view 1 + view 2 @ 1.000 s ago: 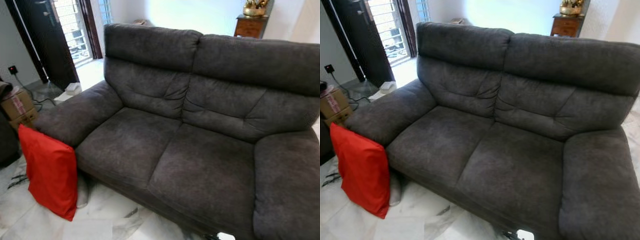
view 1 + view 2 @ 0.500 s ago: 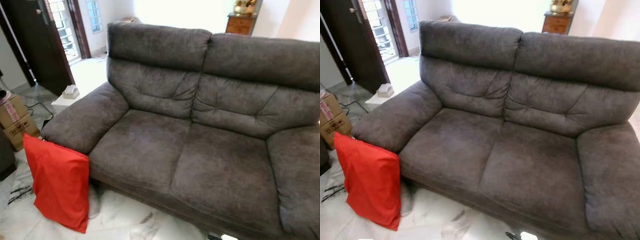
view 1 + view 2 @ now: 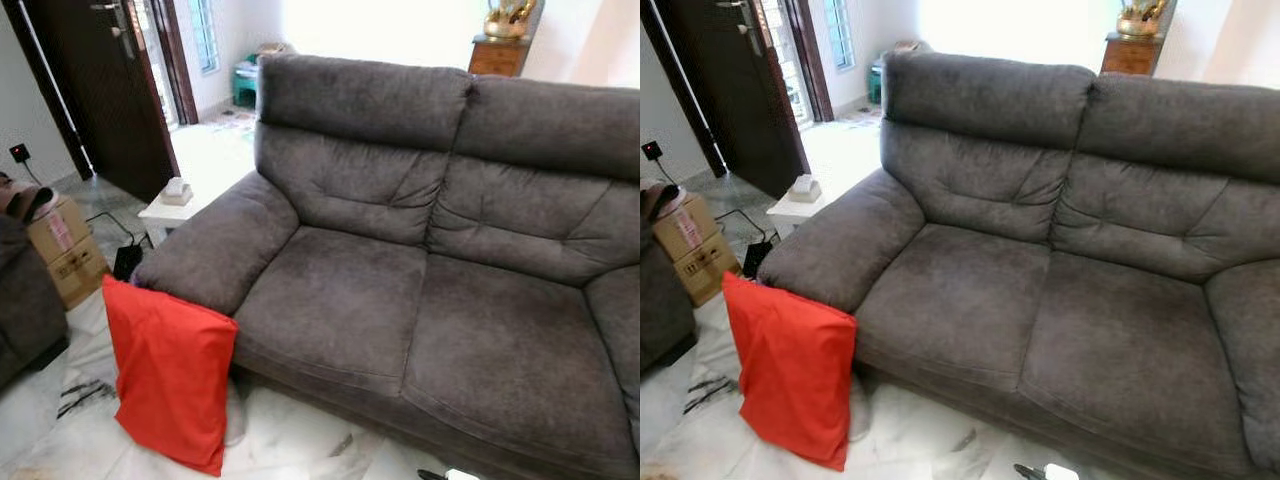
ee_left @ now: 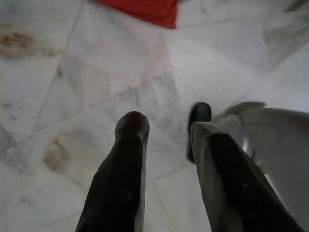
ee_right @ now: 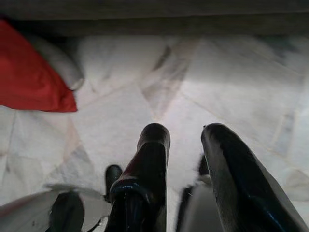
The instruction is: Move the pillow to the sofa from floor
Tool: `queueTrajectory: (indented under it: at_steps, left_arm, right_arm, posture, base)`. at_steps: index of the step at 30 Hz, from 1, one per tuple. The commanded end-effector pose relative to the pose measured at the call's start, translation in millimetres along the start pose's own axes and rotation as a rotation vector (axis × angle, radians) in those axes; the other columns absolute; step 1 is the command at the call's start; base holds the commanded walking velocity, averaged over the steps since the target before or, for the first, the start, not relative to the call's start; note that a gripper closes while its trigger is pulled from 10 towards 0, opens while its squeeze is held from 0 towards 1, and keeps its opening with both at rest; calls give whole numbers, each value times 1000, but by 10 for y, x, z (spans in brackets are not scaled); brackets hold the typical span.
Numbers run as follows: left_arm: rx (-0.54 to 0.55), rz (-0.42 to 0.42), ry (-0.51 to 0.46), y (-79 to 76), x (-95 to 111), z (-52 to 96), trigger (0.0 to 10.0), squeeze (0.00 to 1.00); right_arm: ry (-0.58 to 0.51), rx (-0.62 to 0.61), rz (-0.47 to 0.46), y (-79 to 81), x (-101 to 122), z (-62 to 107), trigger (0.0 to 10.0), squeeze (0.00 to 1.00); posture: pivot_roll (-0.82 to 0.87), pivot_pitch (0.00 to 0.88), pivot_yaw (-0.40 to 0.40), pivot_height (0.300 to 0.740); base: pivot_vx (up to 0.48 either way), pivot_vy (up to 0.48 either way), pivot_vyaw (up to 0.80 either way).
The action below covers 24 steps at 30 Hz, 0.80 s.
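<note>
A red pillow [image 3: 172, 375] stands on end on the marble floor [image 3: 290, 450], leaning against the front of the left armrest of the dark grey two-seat sofa [image 3: 430, 310]. Both arms hang low over the floor. My left gripper [image 4: 166, 121] is open above bare marble, with a corner of the red pillow [image 4: 145, 8] ahead of it. My right gripper [image 5: 186, 133] is open too, and the red pillow [image 5: 29, 77] lies off to one side, below the sofa's base. Neither gripper holds or touches anything.
A dark armchair [image 3: 22, 300] and cardboard boxes [image 3: 65, 250] stand at the left. A small white table [image 3: 165, 212] with a tissue box sits beside the sofa's armrest, near a dark door [image 3: 100, 90]. A pale roll [image 5: 60, 60] lies by the pillow.
The camera has turned left, so the sofa and pillow sit further right in the picture. The pillow itself has not moved.
</note>
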<state>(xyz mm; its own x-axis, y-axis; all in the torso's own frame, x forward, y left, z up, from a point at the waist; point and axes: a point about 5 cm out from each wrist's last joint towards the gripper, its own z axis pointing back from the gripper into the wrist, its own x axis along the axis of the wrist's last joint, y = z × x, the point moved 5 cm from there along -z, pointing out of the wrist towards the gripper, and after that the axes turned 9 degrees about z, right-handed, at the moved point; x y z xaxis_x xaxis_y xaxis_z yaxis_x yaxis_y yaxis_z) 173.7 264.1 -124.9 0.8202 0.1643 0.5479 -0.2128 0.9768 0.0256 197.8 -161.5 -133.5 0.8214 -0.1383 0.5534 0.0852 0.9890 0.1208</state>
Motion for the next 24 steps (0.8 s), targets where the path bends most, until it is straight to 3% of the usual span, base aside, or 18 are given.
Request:
queueTrajectory:
  at_steps: [1, 24]
  left_arm:
    - [20, -5, 18, 84, -39, 17, 10000, 0]
    - [28, 3, 5, 115, 9, 15, 10000, 0]
  right_arm:
    - [-25, 19, -14, 81, 75, -18, 10000, 0]
    - [-33, 34, -9, 119, 102, -23, 10000, 0]
  posture:
    - [118, 0, -4, 740]
    - [151, 0, -3, 740]
  base:
    - [0, 480, 0]
    - [0, 480, 0]
